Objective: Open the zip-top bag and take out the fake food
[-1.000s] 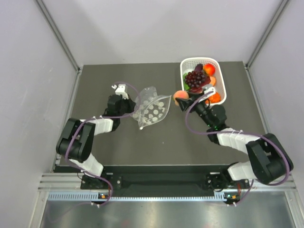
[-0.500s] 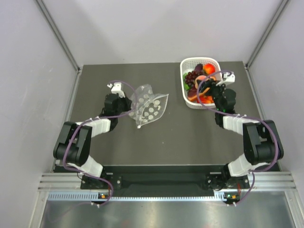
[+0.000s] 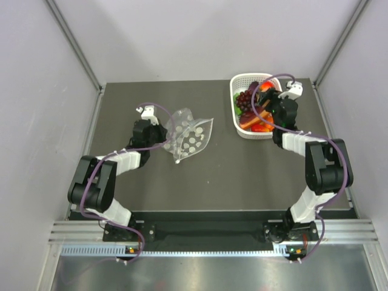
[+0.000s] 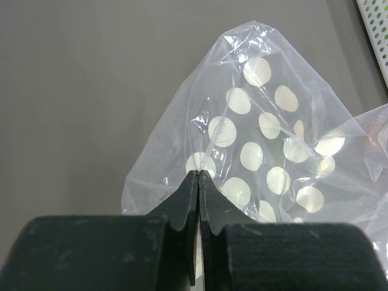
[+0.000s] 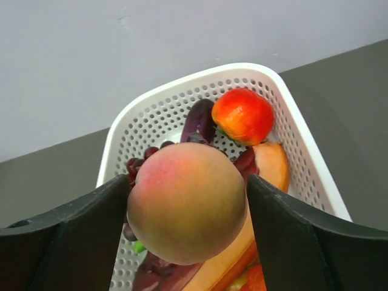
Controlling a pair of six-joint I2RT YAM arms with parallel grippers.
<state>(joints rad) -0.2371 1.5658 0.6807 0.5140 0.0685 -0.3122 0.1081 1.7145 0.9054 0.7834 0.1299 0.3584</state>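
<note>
The zip-top bag (image 3: 191, 136), clear with white dots, stands lifted off the dark table, and my left gripper (image 3: 162, 130) is shut on its near edge. In the left wrist view the jaws meet tip to tip (image 4: 199, 176) with the bag (image 4: 267, 139) spreading beyond them. My right gripper (image 5: 188, 182) hovers over the white basket (image 5: 182, 82) with a round peach-orange fruit (image 5: 187, 202) between its fingers. The left finger touches the fruit; a thin gap shows at the right finger. A red-orange fruit (image 5: 244, 115) and a dark grape bunch (image 3: 244, 100) lie in the basket.
The white lattice basket (image 3: 233, 91) sits at the table's back right and also holds a long purple eggplant (image 5: 199, 120) and an orange wedge (image 5: 273, 167). Grey walls close in the table on three sides.
My right arm carried the peach-orange fruit from beside the bag to above the basket, and its jaws have widened a little. The left gripper kept its hold on the bag.
</note>
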